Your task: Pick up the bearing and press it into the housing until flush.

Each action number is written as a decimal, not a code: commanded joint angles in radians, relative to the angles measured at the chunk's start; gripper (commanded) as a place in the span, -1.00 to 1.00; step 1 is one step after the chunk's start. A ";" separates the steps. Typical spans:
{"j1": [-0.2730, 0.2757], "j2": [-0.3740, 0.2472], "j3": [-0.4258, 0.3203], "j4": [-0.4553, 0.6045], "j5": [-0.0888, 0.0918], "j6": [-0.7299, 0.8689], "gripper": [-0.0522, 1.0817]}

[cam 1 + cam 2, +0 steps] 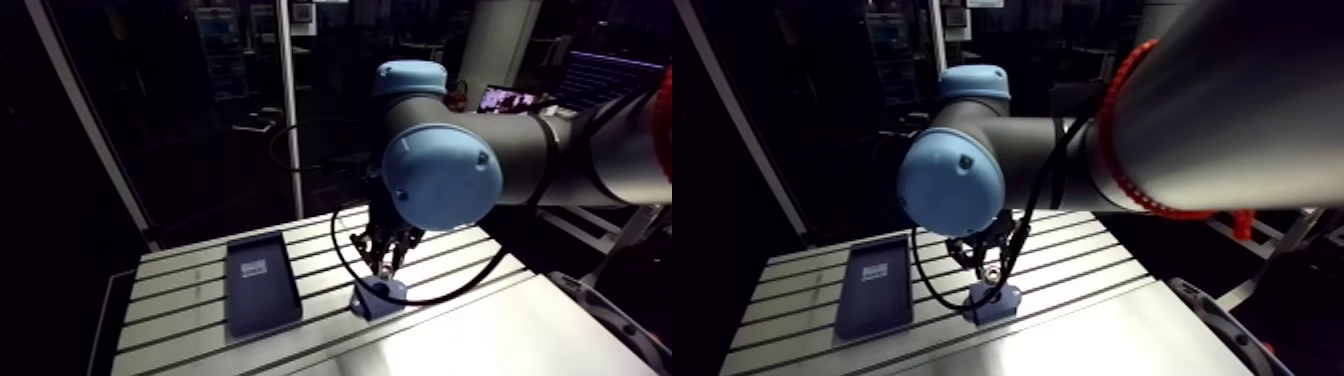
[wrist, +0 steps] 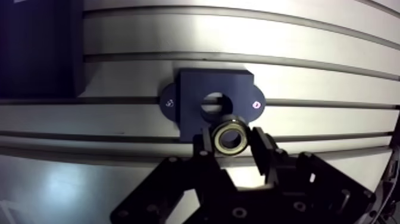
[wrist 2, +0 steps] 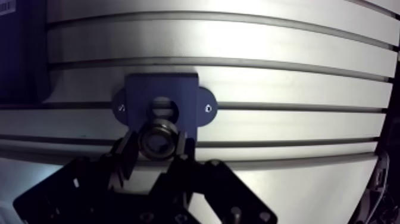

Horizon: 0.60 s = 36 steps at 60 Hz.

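In the wrist view my gripper is shut on the bearing, a small metal ring pressed between the two dark fingers. Just ahead of it, fixed to the slotted table, sits the dark blue housing, a block with two side ears and a round bore. The bearing hangs above the housing, a little to one side of the bore and apart from it. In the arm view the gripper hovers right over the housing.
A dark flat tray with a white label lies on the slotted aluminium table, to the left of the housing. A smooth metal plate covers the table's near right part. A black cable loops beside the gripper.
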 commanded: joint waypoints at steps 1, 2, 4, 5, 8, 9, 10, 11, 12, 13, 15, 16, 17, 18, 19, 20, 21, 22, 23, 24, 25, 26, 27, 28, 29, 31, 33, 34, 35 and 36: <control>-0.001 0.019 0.010 -0.032 -0.001 -0.002 0.18; -0.001 0.024 0.011 -0.037 -0.001 -0.002 0.18; -0.001 0.026 0.013 -0.040 -0.001 -0.001 0.18; -0.001 0.028 0.015 -0.044 -0.001 -0.001 0.18; -0.001 0.031 0.016 -0.050 -0.001 0.000 0.18; -0.001 0.035 0.018 -0.055 -0.001 0.000 0.18; -0.001 0.038 0.021 -0.061 -0.001 0.000 0.18; -0.001 0.038 0.021 -0.061 -0.001 0.000 0.18; -0.001 0.040 0.023 -0.069 -0.001 0.000 0.18; -0.001 0.040 0.023 -0.069 -0.001 0.000 0.18; -0.001 0.042 0.023 -0.074 -0.001 0.000 0.18; -0.001 0.044 0.023 -0.080 -0.001 0.000 0.18; -0.001 0.044 0.023 -0.080 -0.001 0.000 0.18; -0.001 0.047 0.023 -0.083 -0.001 0.000 0.18; -0.001 0.047 0.023 -0.083 -0.001 0.000 0.18; -0.001 0.049 0.023 -0.085 -0.001 0.000 0.18; -0.001 0.049 0.023 -0.085 -0.001 0.000 0.18; -0.001 0.052 0.023 -0.086 -0.001 0.000 0.18; -0.001 0.052 0.023 -0.086 -0.001 0.000 0.18; -0.001 0.055 0.023 -0.087 -0.001 0.001 0.18; -0.001 0.055 0.023 -0.087 -0.001 0.001 0.18; -0.001 0.058 0.023 -0.087 -0.001 0.003 0.18; -0.001 0.058 0.023 -0.087 -0.001 0.003 0.18; -0.001 0.060 0.024 -0.087 -0.001 0.003 0.18; -0.001 0.060 0.024 -0.087 -0.001 0.003 0.18; -0.001 0.062 0.024 -0.087 -0.001 0.003 0.18; -0.001 0.066 0.023 -0.087 -0.001 0.004 0.18; -0.001 0.066 0.023 -0.087 -0.001 0.004 0.18; -0.001 0.068 0.023 -0.087 -0.001 0.005 0.18; -0.001 0.068 0.023 -0.087 -0.001 0.005 0.18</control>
